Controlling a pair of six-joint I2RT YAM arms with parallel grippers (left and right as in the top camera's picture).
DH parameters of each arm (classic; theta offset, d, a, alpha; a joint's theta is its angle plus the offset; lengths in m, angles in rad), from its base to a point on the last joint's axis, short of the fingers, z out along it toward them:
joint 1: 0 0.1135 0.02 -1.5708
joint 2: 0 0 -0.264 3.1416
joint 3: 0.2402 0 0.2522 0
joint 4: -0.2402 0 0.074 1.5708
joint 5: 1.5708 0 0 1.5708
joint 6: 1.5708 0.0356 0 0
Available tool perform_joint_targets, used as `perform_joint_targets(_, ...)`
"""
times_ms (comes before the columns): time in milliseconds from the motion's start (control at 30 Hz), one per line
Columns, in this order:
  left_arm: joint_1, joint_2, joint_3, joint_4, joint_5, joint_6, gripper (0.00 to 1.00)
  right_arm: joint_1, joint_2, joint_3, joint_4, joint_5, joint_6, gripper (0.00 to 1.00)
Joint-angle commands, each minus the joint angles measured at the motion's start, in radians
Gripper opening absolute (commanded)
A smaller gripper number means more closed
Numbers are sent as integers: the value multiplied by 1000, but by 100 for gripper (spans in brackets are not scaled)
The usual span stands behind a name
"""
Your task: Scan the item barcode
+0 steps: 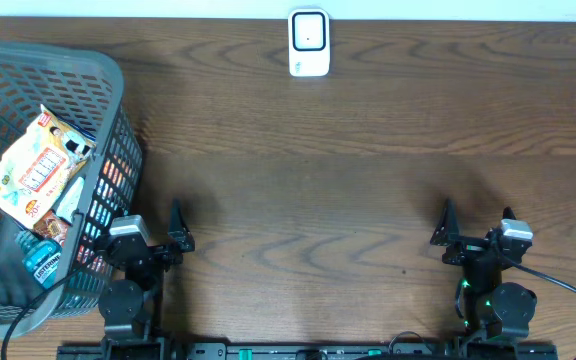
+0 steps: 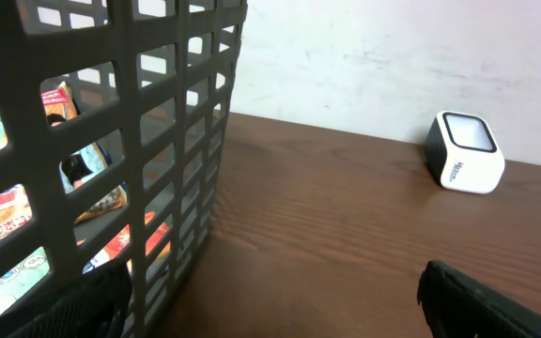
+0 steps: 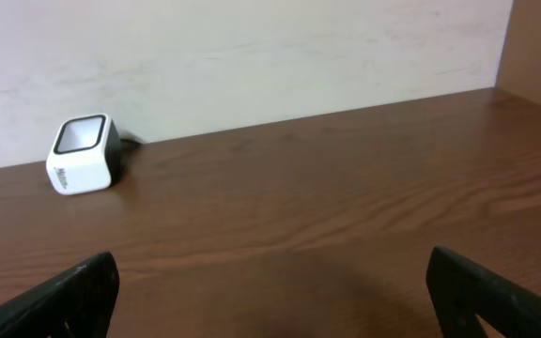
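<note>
A white barcode scanner (image 1: 309, 43) stands at the far middle of the table, also in the left wrist view (image 2: 465, 152) and the right wrist view (image 3: 83, 155). Packaged items fill a grey mesh basket (image 1: 108, 80) at the left: a yellow-white snack packet (image 1: 38, 165) lies on top and a blue-capped bottle (image 1: 40, 255) below it. My left gripper (image 1: 148, 227) (image 2: 275, 310) is open and empty beside the basket's right wall (image 2: 216, 141). Over bare wood at the near right, my right gripper (image 1: 476, 228) (image 3: 270, 300) is open and empty too.
The brown wooden table (image 1: 318, 180) runs to a white wall behind the scanner. The basket wall stands right against my left gripper's left finger (image 2: 73, 305). More colourful packets (image 2: 7, 216) show through the mesh.
</note>
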Motion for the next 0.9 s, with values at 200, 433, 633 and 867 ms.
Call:
perform_joint_targets(200, -4, -7, -21, -35, -17, 9, 98, -1, -6, -1, -3, -2, -8, 99)
perform_joint_targets(433, -3, -7, -21, -33, -66, 9, 98, -2, -6, -1, -3, -2, -8, 99)
perform_joint_targets(633, -4, -6, -21, -21, -33, 8, 98, -1, -6, -1, -3, -2, -8, 99)
perform_joint_targets(867, -4, -6, -18, -2, 270, 5, 98, -2, -6, -1, -3, -2, -8, 99)
